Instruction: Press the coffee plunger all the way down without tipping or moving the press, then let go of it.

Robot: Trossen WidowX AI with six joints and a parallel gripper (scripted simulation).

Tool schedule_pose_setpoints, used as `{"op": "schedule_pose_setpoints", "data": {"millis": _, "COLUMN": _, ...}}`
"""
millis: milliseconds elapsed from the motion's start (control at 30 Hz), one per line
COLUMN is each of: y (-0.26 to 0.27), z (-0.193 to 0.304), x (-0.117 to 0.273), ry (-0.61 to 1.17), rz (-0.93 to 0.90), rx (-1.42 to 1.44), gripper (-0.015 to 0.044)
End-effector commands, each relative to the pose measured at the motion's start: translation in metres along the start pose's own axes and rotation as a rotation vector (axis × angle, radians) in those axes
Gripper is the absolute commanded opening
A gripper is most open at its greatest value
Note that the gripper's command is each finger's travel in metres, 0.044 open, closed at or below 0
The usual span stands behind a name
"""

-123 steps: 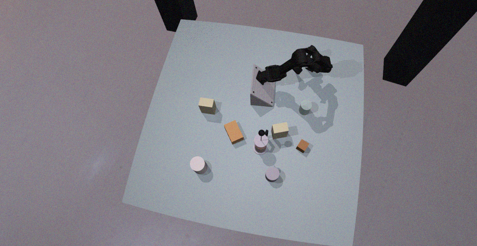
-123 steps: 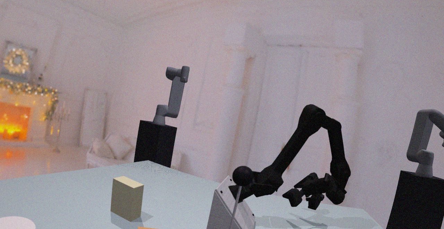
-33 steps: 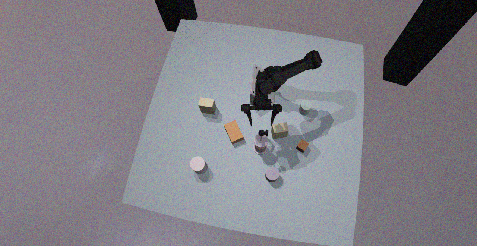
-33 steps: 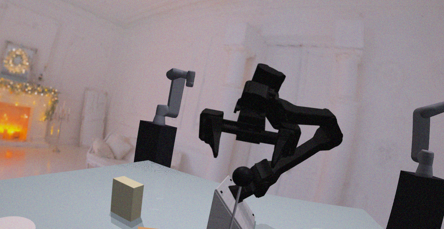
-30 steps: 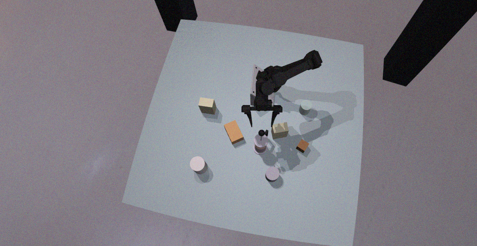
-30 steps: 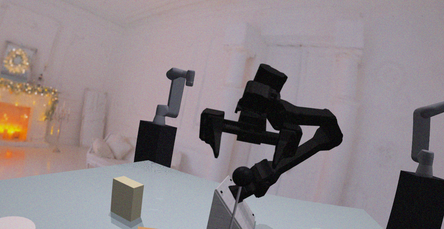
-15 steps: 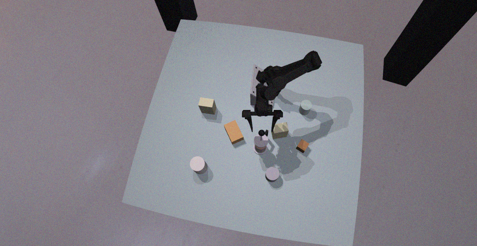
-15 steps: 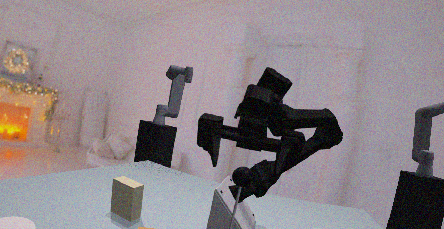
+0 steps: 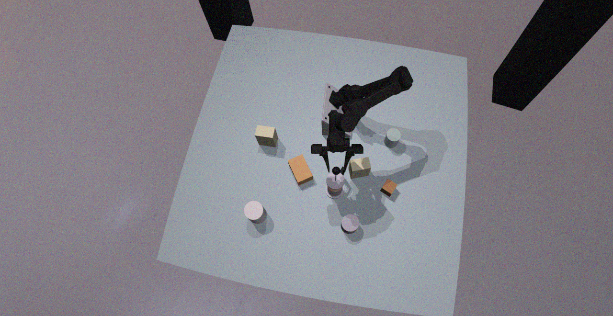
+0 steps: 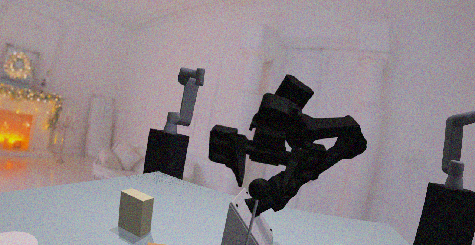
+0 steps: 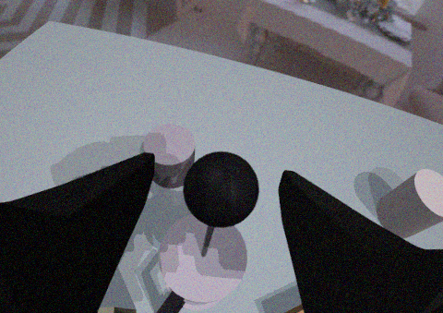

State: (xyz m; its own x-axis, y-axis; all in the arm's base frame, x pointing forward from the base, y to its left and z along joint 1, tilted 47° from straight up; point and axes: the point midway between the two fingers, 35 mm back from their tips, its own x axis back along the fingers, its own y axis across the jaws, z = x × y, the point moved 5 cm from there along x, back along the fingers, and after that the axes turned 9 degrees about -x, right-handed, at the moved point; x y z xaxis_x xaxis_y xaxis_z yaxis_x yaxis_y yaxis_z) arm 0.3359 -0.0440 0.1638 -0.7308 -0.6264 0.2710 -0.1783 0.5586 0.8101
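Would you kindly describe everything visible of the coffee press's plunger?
The plunger has a round matte black knob on a thin dark rod rising from the press's pale lid. It stands raised and roughly upright. The hand, partly open, flanks the knob with gaps on both sides; nothing touches it.

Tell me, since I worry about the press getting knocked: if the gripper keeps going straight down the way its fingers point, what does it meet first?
Most likely the black plunger knob, which sits between the fingertips of the half-open gripper. Below it stands the press. Depth is uncertain; nothing is touching yet.
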Motion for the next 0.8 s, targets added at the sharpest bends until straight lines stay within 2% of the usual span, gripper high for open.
{"op": "schedule_pose_setpoints", "data": {"millis": 0, "y": -0.002, "z": 0.0, "x": -0.001, "ry": 0.0, "rz": 0.004, "rx": -0.009, "gripper": 0.0177}}
{"op": "schedule_pose_setpoints", "data": {"millis": 33, "y": -0.002, "z": 0.0, "x": -0.001, "ry": 0.0, "rz": 0.004, "rx": -0.009, "gripper": 0.0151}}
{"op": "schedule_pose_setpoints", "data": {"millis": 167, "y": -0.002, "z": 0.0, "x": -0.001, "ry": 0.0, "rz": 0.004, "rx": -0.009, "gripper": 0.0125}}
{"op": "schedule_pose_setpoints", "data": {"millis": 767, "y": -0.006, "z": 0.011, "x": -0.011, "ry": 0.002, "rz": 0.007, "rx": -0.008, "gripper": 0.0123}}
